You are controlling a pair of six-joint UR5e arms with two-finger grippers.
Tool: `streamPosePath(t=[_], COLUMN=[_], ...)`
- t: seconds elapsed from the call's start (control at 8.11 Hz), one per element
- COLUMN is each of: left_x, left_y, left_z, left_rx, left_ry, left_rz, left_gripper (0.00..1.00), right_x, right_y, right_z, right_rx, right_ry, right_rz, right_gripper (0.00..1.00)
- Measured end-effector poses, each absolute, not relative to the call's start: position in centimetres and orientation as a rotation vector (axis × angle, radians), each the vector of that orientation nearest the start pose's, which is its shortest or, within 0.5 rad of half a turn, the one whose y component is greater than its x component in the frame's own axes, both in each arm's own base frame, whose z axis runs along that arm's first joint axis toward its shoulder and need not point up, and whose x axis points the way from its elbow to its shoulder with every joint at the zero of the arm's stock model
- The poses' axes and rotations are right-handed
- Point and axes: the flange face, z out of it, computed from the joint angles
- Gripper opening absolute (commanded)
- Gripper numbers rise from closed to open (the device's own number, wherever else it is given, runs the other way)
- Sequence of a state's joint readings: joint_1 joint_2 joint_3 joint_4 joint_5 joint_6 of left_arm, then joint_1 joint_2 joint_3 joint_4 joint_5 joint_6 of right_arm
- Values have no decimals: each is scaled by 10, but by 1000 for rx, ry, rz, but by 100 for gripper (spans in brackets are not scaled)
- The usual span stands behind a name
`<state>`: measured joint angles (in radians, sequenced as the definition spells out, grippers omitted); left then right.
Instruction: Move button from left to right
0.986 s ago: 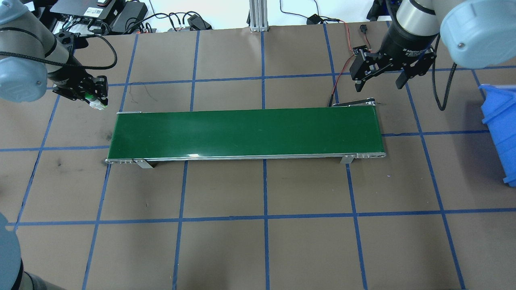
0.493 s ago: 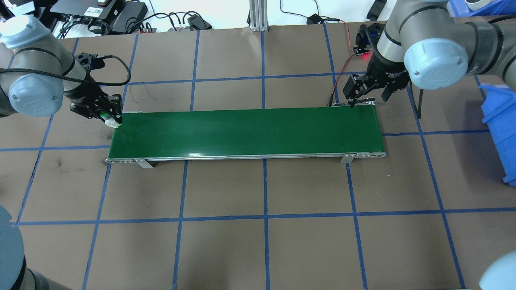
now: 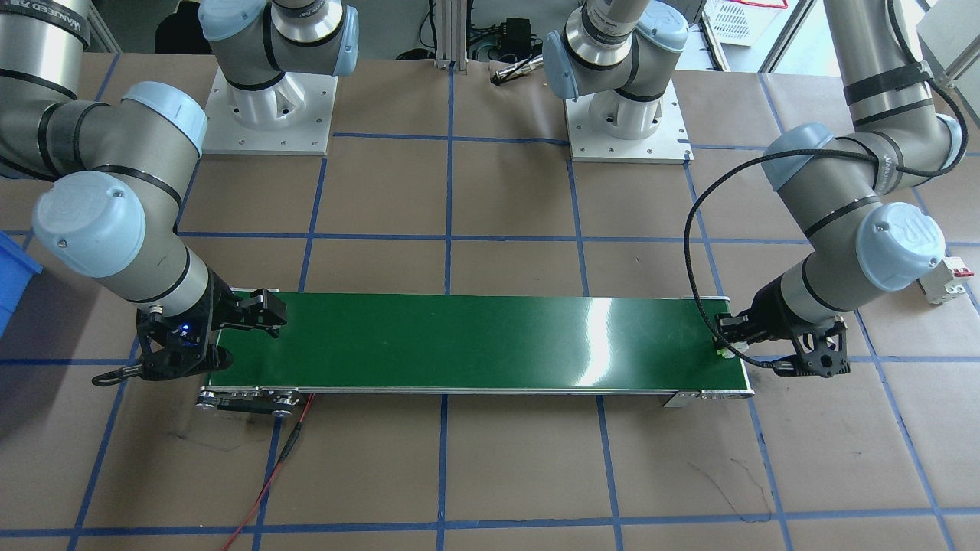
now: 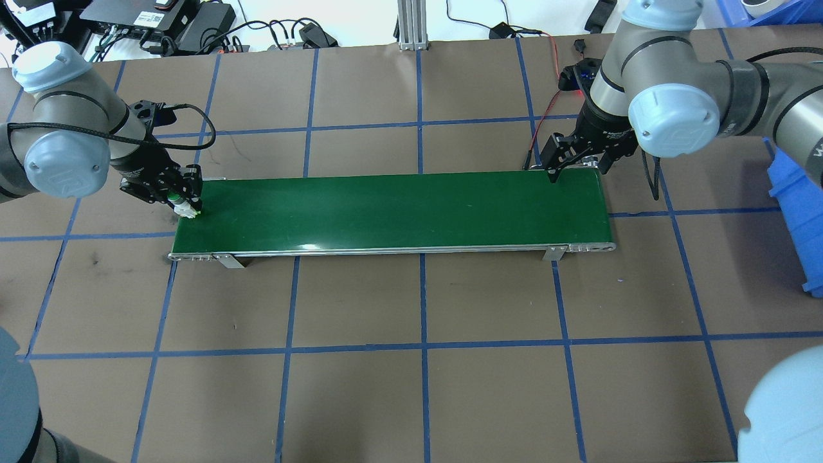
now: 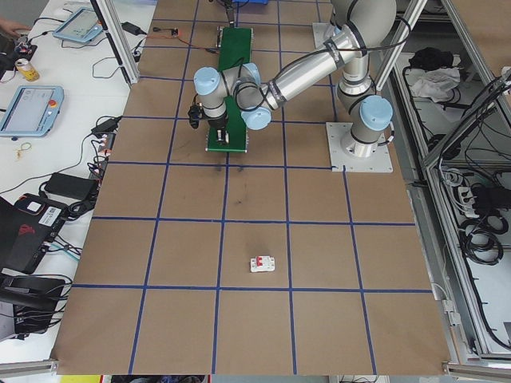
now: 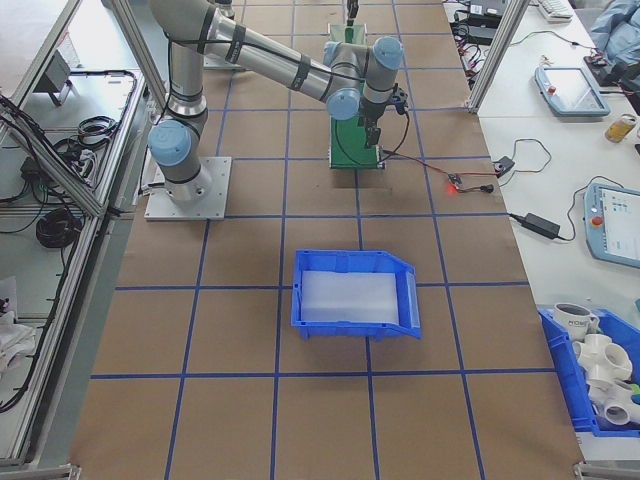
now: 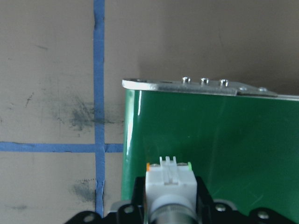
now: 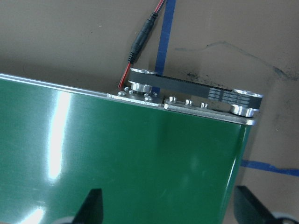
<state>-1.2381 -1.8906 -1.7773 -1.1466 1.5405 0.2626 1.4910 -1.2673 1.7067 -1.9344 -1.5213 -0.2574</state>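
My left gripper [image 4: 186, 207] is clamping the small green-capped white button [image 4: 185, 209] over the long green conveyor belt [image 4: 392, 212]; my right gripper [image 4: 572, 168] is hanging spread wide, empty.

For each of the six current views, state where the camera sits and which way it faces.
Front-facing: across the table, facing both arms' bases.
Overhead: behind the robot, looking down at the conveyor belt.
Exterior left: table's end, left arm nearest.
Exterior right: opposite end, blue bin nearest.
Left wrist: over the belt's end, button in the left gripper.
Right wrist: right gripper over the belt's other end.

Green belt [image 4: 392, 212]; brown table [image 4: 411, 386] gridded blue; blue bin [image 6: 355, 292]; green-and-white button [image 4: 186, 209].
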Motion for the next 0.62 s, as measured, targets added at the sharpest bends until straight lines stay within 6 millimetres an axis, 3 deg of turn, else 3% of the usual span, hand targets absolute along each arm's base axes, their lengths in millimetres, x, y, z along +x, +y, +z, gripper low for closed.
streamPosePath(t=[0.25, 0.62], left_x=[42, -46], left_y=[-569, -530], left_z=[274, 352], left_rx=[-101, -63], left_ry=[3193, 3180], left_rz=[167, 152], left_gripper=[100, 100], right_x=[98, 112], right_y=[-584, -585], right_z=[294, 298], right_rx=[-216, -14], right_ry=[3013, 2872], right_rz=[86, 70], right_gripper=[100, 100])
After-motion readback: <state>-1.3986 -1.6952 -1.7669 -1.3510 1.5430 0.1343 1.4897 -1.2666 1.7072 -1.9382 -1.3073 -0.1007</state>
